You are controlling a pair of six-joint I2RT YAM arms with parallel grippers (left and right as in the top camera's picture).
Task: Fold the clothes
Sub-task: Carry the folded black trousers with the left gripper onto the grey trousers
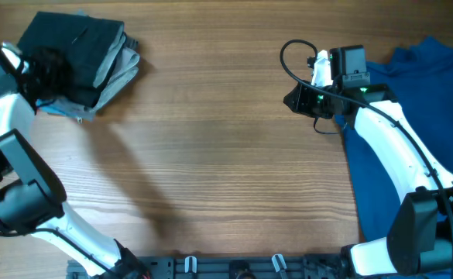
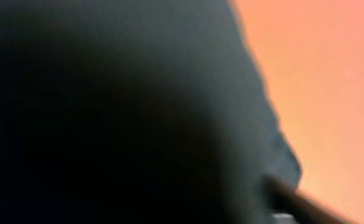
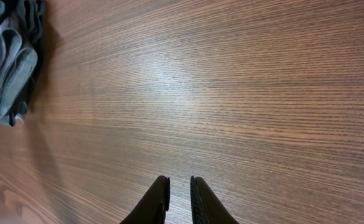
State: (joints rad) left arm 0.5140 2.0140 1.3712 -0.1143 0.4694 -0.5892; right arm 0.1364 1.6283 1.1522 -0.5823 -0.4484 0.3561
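Observation:
A folded black garment [image 1: 71, 50] lies on a grey piece [image 1: 121, 74] at the far left of the table; the right wrist view shows the stack's grey folds [image 3: 7, 62]. My left gripper [image 1: 52, 74] is moving fast, open, over the stack's left part. Blurred black fabric [image 2: 119, 112] fills the left wrist view and hides the fingers. A royal-blue top [image 1: 435, 85] lies spread at the right edge. My right gripper [image 1: 289, 99] hovers just left of it, over bare wood. Its fingers [image 3: 178, 183] stand a narrow gap apart with nothing between them.
The wooden table [image 1: 226, 155] stretches between the two garments. A pale blue scrap [image 1: 56, 110] peeks out under the stack's near edge. The right arm's white link [image 1: 396, 147] lies across the blue top. A black rail [image 1: 234, 267] runs along the front edge.

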